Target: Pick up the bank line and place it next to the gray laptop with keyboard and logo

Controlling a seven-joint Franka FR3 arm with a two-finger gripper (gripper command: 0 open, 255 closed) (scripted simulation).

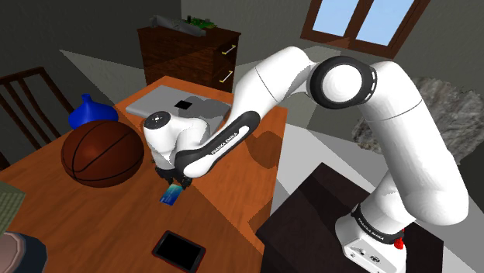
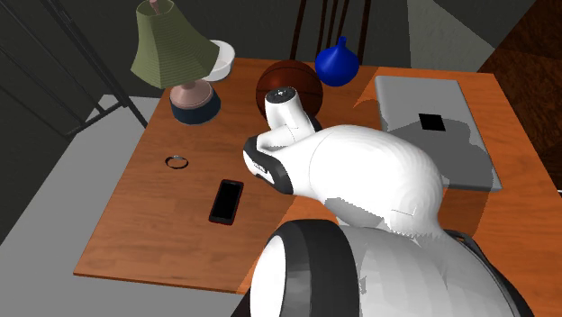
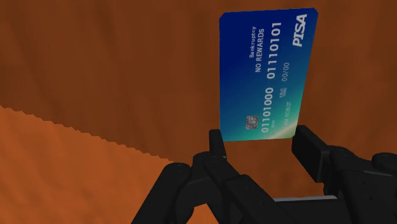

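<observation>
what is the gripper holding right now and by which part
The gripper holds a blue card, its fingers clasping the two long edges at the chip end. The rest of the card sticks out beyond the fingertips.

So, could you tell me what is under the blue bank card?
Bare orange-brown wooden tabletop shows beneath the blue bank card; the black hand clasping it leaves its near edge in view.

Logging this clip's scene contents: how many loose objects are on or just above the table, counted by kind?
laptop: 1
phone: 1
basketball: 1
vase: 1
lamp: 1
bowl: 1
ring: 1
card, clasped in the pincer: 1
Total: 8
</observation>
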